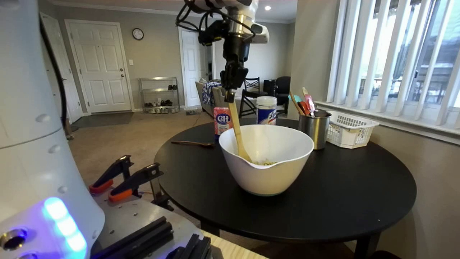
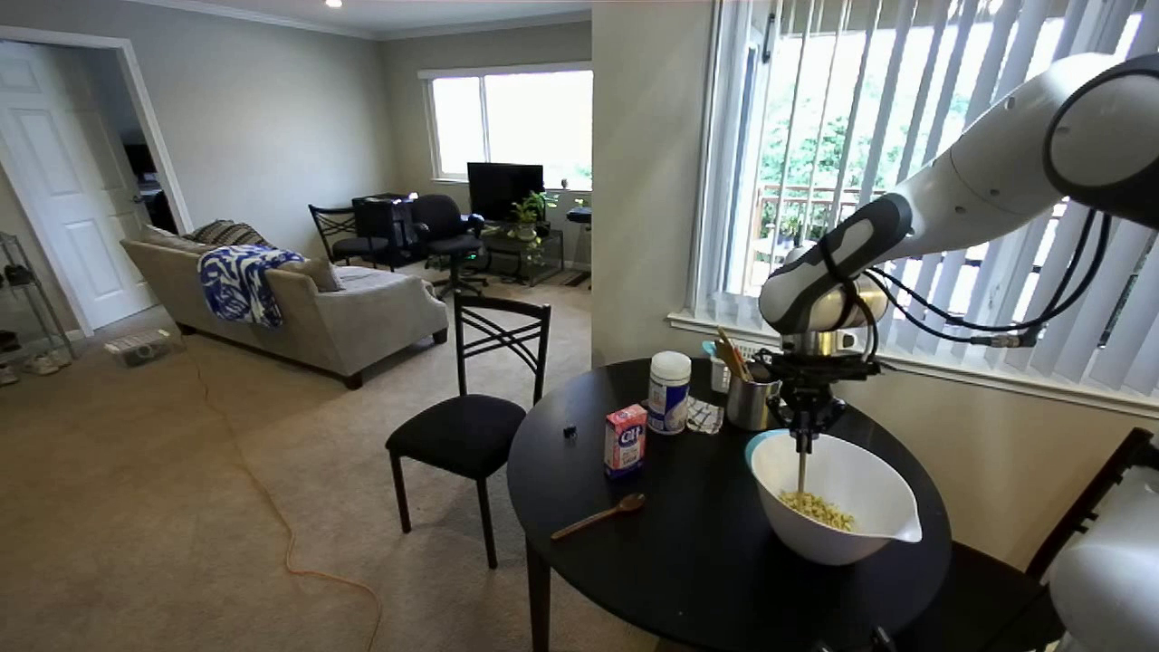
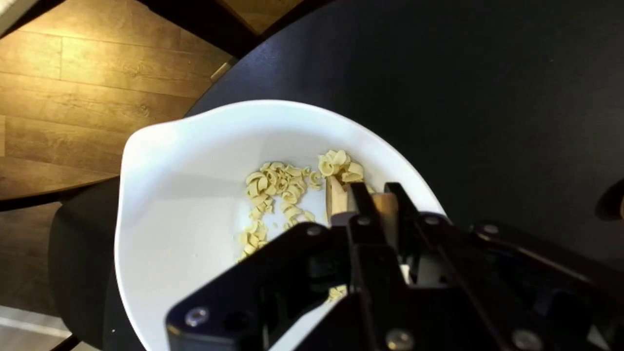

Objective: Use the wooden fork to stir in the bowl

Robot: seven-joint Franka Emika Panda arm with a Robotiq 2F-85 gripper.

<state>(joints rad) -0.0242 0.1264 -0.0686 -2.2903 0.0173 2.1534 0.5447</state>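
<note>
Jaws have the wooden utensil pinched — it slants steeply down into the left of the bowl in an exterior view — so I'd sweep right.

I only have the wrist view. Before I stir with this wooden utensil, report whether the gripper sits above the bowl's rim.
Observer: Yes. In an exterior view, the gripper is higher than the rim of the bowl.
Operator: Now name something standing on the table outside my picture.
Observer: A pink box stands upright on the table.
Operator: Tell me what is near it.
Observer: A white-lidded tub; an exterior view shows a gap between the two.
</note>
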